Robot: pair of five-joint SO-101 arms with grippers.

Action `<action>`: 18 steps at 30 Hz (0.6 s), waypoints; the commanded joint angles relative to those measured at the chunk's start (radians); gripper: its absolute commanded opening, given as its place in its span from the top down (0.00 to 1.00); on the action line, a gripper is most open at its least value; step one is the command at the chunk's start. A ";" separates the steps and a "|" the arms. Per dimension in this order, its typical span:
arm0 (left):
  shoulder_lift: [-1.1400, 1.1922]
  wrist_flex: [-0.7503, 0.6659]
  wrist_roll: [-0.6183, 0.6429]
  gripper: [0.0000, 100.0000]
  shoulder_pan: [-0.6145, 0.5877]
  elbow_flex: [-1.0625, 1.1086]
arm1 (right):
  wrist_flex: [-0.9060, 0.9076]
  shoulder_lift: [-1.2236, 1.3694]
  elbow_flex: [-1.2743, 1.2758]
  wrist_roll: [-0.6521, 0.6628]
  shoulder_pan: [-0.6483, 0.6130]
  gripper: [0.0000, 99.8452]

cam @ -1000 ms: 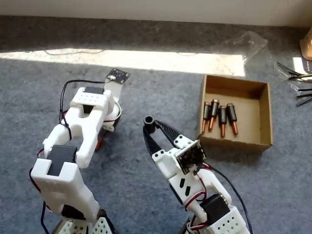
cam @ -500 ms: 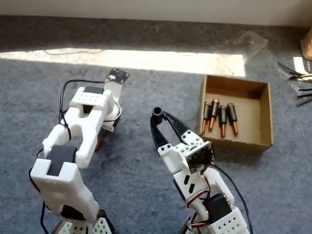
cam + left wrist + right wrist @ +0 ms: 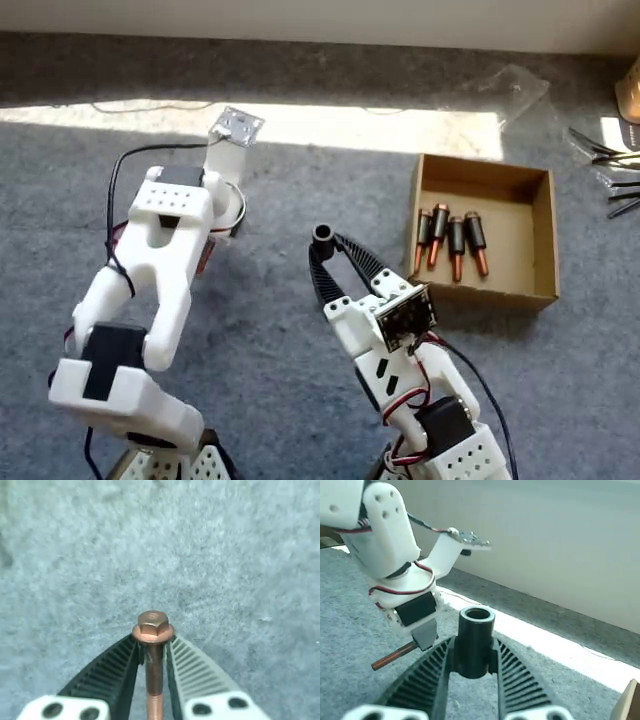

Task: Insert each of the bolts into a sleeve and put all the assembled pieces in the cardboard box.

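Observation:
My left gripper (image 3: 153, 645) is shut on a copper bolt (image 3: 153, 652) with a hexagonal head, held above grey carpet. In the high view the left arm (image 3: 165, 240) stands at the left and hides its fingers. My right gripper (image 3: 472, 652) is shut on a black sleeve (image 3: 475, 640), bore upward; from above the sleeve (image 3: 323, 236) sits at the centre. The right wrist view shows the left arm with the bolt's threaded end (image 3: 395, 657) sticking out beside the sleeve, apart from it. The cardboard box (image 3: 535, 240) at right holds several assembled pieces (image 3: 452, 243).
Grey carpet (image 3: 270, 330) covers the floor, with a sunlit strip (image 3: 350, 125) along the far side. Clear plastic wrap (image 3: 510, 85) lies behind the box. Black cable ties (image 3: 610, 180) lie at the right edge. A pale wall (image 3: 560, 540) stands behind.
The right gripper carried the sleeve a little to the right and farther out. The left arm lifted and swung outward, its wrist now farther from the base.

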 commanded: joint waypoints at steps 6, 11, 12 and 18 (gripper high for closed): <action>-0.423 -0.020 -0.006 0.99 0.019 -0.053 | 0.001 -0.008 0.111 0.003 0.013 0.99; -0.716 -0.023 -0.006 0.99 0.019 -0.048 | 0.001 -0.008 0.111 0.003 0.013 0.99; -0.774 -0.023 -0.006 0.99 0.019 -0.047 | 0.001 -0.008 0.111 0.003 0.013 0.99; -1.059 -0.026 -0.002 0.99 0.022 -0.031 | 0.001 -0.005 0.111 0.003 0.013 0.99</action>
